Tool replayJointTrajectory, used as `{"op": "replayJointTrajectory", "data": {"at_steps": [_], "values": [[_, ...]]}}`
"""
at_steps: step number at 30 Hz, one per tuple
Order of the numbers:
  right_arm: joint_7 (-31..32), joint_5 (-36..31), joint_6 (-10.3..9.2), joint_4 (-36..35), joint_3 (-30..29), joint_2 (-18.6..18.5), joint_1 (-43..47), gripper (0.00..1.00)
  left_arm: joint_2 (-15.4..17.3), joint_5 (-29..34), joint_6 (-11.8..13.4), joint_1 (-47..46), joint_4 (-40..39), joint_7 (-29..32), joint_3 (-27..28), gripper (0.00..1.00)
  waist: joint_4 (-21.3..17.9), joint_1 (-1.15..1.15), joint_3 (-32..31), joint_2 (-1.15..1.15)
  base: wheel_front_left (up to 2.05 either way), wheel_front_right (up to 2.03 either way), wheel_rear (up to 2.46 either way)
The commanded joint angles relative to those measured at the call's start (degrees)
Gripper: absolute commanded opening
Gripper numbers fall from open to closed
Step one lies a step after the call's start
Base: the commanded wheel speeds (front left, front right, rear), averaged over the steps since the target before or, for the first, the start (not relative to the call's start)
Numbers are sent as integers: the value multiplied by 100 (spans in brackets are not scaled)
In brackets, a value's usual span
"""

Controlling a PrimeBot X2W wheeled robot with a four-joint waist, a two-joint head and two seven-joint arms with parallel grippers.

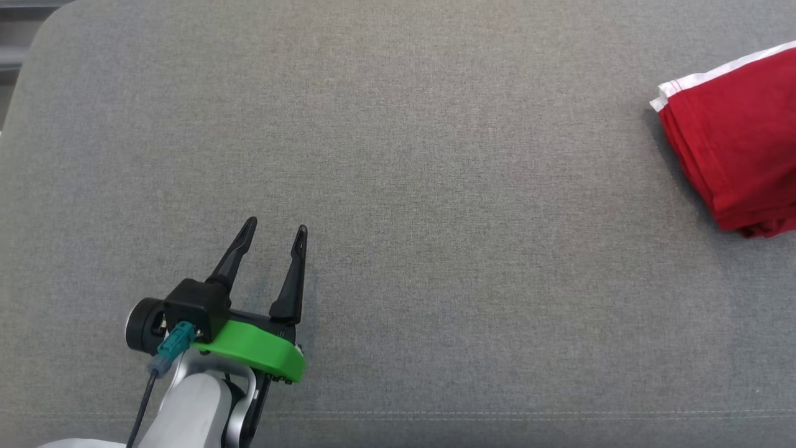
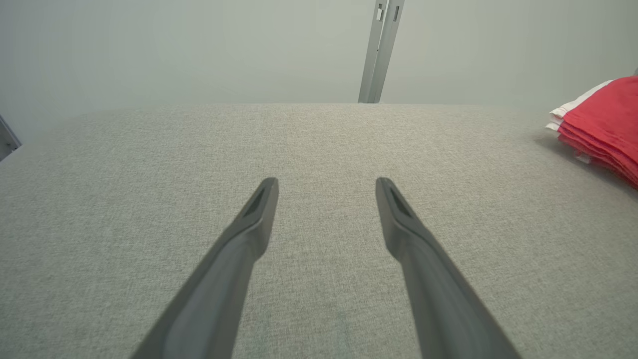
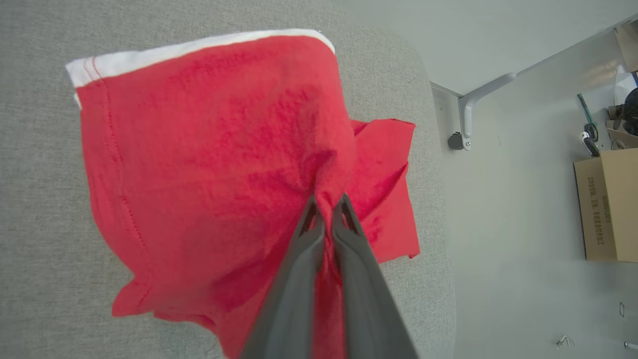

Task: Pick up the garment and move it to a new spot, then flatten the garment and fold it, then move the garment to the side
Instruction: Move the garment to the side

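Your left gripper, 7 o'clock: jaws open, empty. Your right gripper, 3 o'clock: jaws pinching red garment on worktop.

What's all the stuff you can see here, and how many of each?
grey surface: one, grey fabric, beneath the garment.
garment: one, red with a white edge, folded, at the surface's right side.
cardboard box: one, brown, on the pale floor beside the surface.
metal post: one, pale grey, behind the surface's far edge.
left gripper: one, dark fingers, open over bare surface.
right gripper: one, dark fingers, shut on the garment.
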Motion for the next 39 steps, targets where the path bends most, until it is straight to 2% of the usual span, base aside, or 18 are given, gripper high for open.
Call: {"op": "replayJointTrajectory", "data": {"at_steps": [1,14,18,19,20,21,27,29,32,35,39], "values": [[-37,-78,-6,7,-77,-7,126,0,48,32,22,-110,-38,9,-3,100,-3,0,63,0,0,0,0],[-929,-1156,-7,700,-797,-128,81,0,191,112,45,-340,-249,160,-68,100,60,0,587,0,0,0,0],[-1211,-1406,-7,1007,-1130,-31,8,0,230,129,67,-389,-276,181,-80,100,84,0,691,0,0,0,0],[-1312,-1462,-7,1055,-1178,16,-2,17,238,132,68,-395,-277,185,-81,100,85,0,706,0,0,0,0],[-1429,-1513,-7,1090,-1235,54,-26,87,243,131,71,-402,-282,192,-81,100,87,0,720,0,0,0,0],[-1483,-1562,-7,1157,-1304,88,-28,100,252,129,76,-406,-282,191,-82,100,85,0,728,0,0,0,0],[-1923,-1797,-7,1278,-1658,350,-65,100,271,160,118,-446,-349,97,-75,100,73,0,670,0,0,0,0],[-2121,-1748,-7,1210,-1787,435,-33,100,273,163,78,-422,-420,26,-84,100,65,0,605,0,0,0,0],[-2505,-1570,-7,1100,-1911,600,67,100,213,19,151,-284,-437,-24,24,100,42,0,478,0,0,0,0],[-2886,-1374,-7,933,-1849,718,221,100,164,-128,209,-183,-476,-75,158,100,0,0,342,0,0,0,0],[-3195,-1093,-7,744,-1653,890,467,100,141,-294,77,-74,-507,-105,192,100,-55,0,183,0,0,0,0]]}}
